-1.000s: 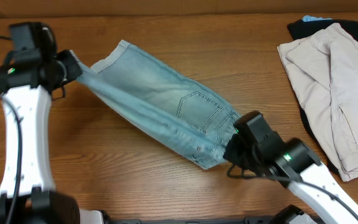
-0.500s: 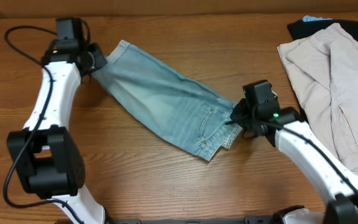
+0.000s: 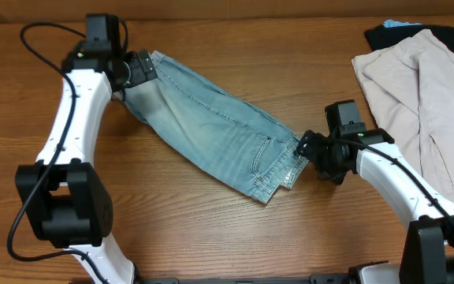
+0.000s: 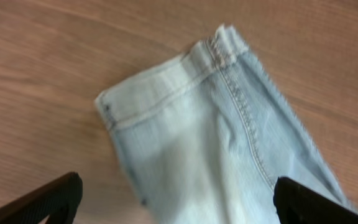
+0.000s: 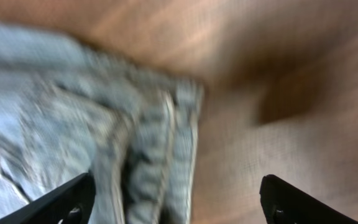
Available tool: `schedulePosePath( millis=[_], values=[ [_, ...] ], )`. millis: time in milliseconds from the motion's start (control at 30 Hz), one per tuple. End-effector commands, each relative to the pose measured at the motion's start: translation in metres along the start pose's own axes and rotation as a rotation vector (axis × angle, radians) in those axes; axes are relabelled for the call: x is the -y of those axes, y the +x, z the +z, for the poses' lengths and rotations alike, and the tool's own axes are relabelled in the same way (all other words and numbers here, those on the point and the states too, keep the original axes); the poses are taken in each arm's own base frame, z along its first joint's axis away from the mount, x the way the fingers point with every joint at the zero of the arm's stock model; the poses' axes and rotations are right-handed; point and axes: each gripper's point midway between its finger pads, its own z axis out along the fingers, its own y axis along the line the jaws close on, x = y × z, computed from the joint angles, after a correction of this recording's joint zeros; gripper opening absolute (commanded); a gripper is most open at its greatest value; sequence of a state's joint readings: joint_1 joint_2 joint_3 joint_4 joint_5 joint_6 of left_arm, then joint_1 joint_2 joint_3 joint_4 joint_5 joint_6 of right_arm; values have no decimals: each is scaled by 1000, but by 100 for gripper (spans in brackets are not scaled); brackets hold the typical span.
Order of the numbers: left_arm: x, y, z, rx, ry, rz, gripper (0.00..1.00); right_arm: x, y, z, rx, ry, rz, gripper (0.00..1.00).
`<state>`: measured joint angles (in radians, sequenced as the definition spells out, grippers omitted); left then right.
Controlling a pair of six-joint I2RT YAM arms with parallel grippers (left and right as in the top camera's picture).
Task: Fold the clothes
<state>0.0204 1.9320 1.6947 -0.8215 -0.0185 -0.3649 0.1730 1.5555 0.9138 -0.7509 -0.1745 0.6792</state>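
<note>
Stretching diagonally across the bench [image 3: 211,237], the denim shorts [image 3: 219,134] end at the left fingers [image 4: 48,204] far-left and the right fingers [image 5: 67,204] near-right; both pairs stand apart, holding nothing.

Wooden table [image 3: 211,237] — brown, streaked grain

Overhead: fixed above, facing down at a slant, far enough to take in much of my table [image 3: 211,237]. My left wrist: close above one end of the denim shorts [image 3: 211,130], shared with overhead. My right wrist: blurred, apparently close over the opposite end.
</note>
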Motion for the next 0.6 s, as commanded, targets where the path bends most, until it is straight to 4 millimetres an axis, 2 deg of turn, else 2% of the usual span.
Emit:
schedulePosePath(
  millis=[0, 167, 267, 400, 467, 567],
  values=[
    [2, -19, -29, 34, 15, 99, 100, -11, 20, -3, -66, -50, -73, 85],
    [-2, -10, -31, -6, -1, 138, 100, -15, 46, 20, -80, -64, -110, 80],
    [-2, -9, -31, -10, -2, 138, 100, -22, 51, 32, -56, -102, -143, 77],
    [-2, -9, -31, -11, -2, 141, 100, -21, 49, 37, -45, -98, -162, 73],
    [-2, -9, -31, -10, -2, 141, 100, -25, 46, 38, -32, -111, -177, 66],
    [-3, -8, -31, -16, -3, 141, 100, -32, 41, 38, -8, -138, -186, 42]
  ],
)
